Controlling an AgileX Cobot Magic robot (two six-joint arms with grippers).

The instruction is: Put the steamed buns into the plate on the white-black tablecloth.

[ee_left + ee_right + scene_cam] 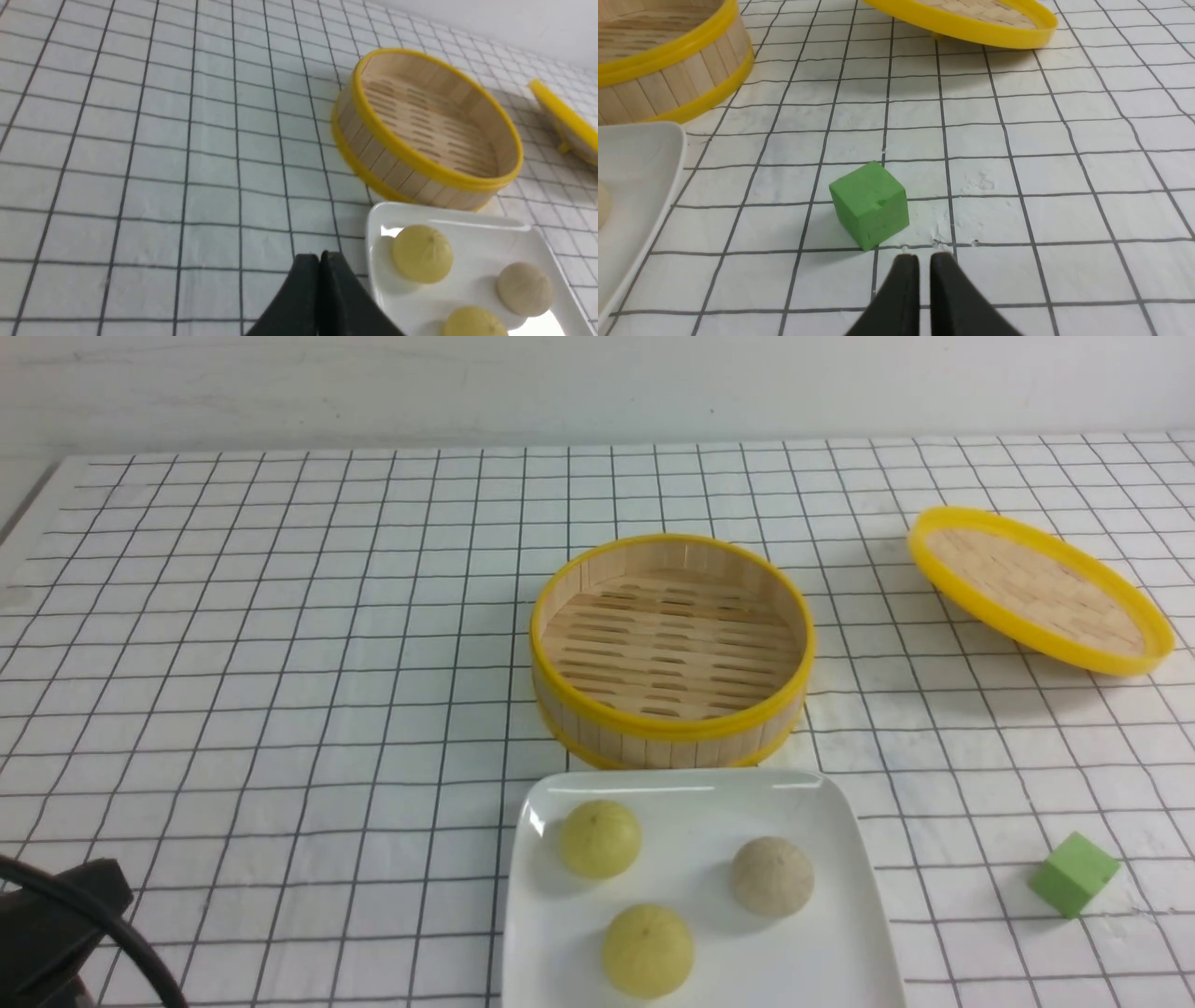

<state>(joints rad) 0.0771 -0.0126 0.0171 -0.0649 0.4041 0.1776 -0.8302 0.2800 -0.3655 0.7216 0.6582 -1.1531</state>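
A: Claws? Buns?
B: Left gripper (319, 255) clenched, empty. Right gripper (924, 257) had a thin slit between its jaws, nothing held, cube (870, 204) just ahead. All 3 buns (646, 950) sat on the plate (840, 943) on the cloth (280, 663). Beyond it, empty steamer (672, 651); lid (1038, 588) far right.

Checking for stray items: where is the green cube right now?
In the front view the green cube sits on the tablecloth at the near right, apart from the white plate and nearer than the steamer lid.
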